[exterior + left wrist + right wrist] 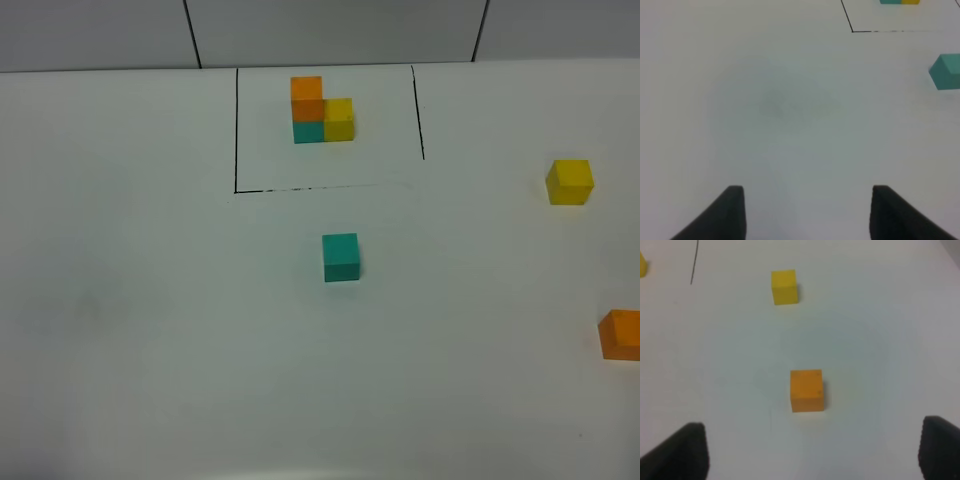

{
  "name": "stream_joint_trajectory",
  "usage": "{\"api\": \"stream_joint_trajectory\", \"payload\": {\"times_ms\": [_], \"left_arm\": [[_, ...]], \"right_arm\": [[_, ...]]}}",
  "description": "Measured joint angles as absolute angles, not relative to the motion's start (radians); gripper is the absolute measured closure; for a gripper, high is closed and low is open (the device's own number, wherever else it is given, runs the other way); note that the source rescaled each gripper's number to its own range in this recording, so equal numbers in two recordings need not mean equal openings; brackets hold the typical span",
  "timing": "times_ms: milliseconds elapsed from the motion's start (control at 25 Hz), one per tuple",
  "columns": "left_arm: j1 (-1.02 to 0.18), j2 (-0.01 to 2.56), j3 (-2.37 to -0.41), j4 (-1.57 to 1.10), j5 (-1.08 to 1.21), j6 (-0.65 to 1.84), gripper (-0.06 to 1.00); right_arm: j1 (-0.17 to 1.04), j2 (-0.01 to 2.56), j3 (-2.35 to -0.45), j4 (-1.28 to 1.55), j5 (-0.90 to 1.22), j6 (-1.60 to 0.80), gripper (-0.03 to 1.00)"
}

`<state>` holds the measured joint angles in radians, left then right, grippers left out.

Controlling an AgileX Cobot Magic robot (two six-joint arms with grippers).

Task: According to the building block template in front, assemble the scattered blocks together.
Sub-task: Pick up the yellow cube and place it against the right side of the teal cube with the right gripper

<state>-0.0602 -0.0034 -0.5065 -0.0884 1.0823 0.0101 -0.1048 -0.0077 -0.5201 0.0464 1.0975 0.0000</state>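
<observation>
Left gripper (807,212) holds its dark jaws partly apart over the white matte table (790,110), gripping nothing; right gripper (812,450) gapes wide, empty, near the matte orange cube (807,390). Small joined building block template (322,112), orange upon teal with yellow alongside, stands upright inside a black-lined outline (237,130), base running along the table's far edge. Nearer than the template sits the matte teal cube (341,257); the matte yellow cube (569,182) lies well to the template's right. Grey panelled wall (330,30) behind.
</observation>
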Motion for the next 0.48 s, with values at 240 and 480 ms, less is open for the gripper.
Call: {"api": "stream_joint_trajectory", "payload": {"times_ms": [240,480], "left_arm": [[-0.060,-0.003,-0.506,-0.088,1.082,0.010,0.72],[-0.060,-0.003,-0.506,-0.088,1.082,0.010,0.72]], "right_arm": [[-0.105,-0.008,-0.520,0.046,1.097,0.000,0.20],[-0.105,-0.008,-0.520,0.046,1.097,0.000,0.20]]}}
